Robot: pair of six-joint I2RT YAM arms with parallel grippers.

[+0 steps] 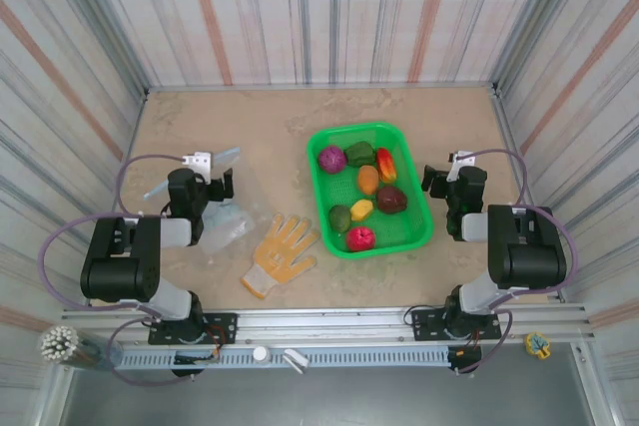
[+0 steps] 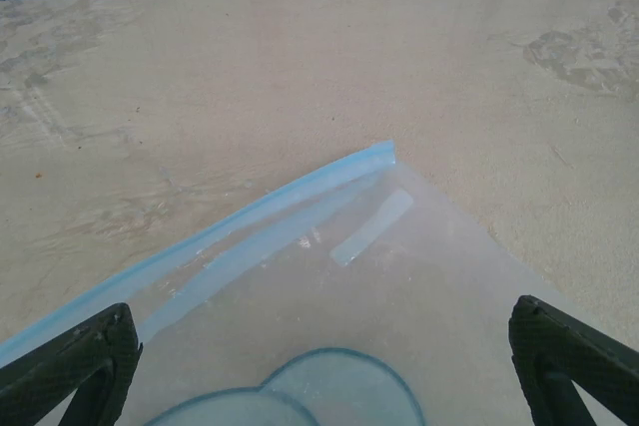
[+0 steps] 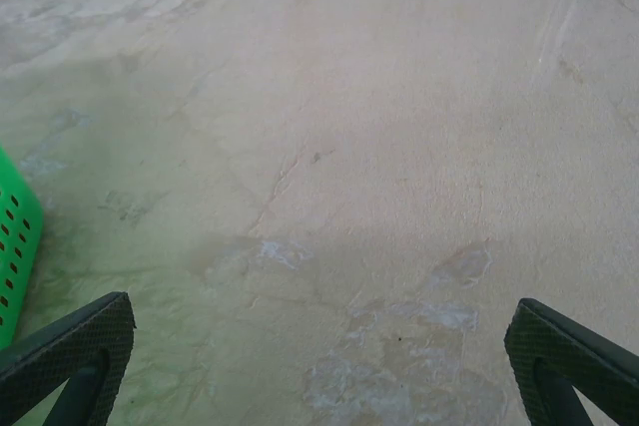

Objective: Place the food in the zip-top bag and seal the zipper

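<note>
The food, several small glossy toy fruits and vegetables (image 1: 367,180) in purple, green, orange, red, yellow and dark red, lies in a green basket (image 1: 318,187). The clear zip-top bag (image 1: 228,226) lies flat at the left, its pale blue zipper (image 1: 225,155) along the far edge. My left gripper (image 1: 200,183) hovers open just above the bag (image 2: 429,286), fingers apart on either side and the zipper (image 2: 270,209) ahead of it. My right gripper (image 1: 457,179) stands open over bare table right of the basket, holding nothing (image 3: 319,371).
A yellow-orange work glove (image 1: 280,251) lies between the bag and the basket, near the front. The basket's green wall (image 3: 15,246) shows at the left of the right wrist view. Striped walls close in the table on three sides.
</note>
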